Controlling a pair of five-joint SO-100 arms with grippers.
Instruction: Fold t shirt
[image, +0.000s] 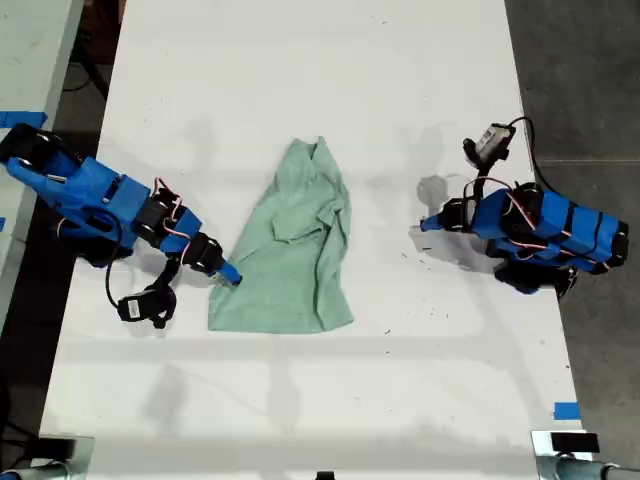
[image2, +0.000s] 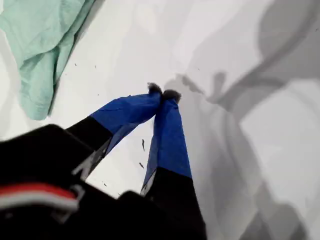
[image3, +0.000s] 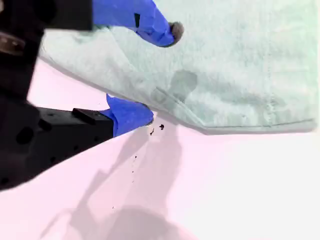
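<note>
Small pale mint-green soft fabric t shirt (image: 295, 245) lying crumpled and partly folded over itself near the middle of the white table top (image: 300, 80), narrow end toward the far edge, wider hem nearer the camera. My second gripper (image: 229, 277) at the exterior view's left, blue-taped jaws parted, one fingertip (image3: 165, 30) above the cloth and the other (image3: 132, 115) on the bare table just beside the shirt's edge (image3: 200, 127), nothing held. My first gripper (image: 428, 226) at the exterior view's right, well apart from the shirt, blue tips (image2: 162, 95) pressed together over bare table, empty.
</note>
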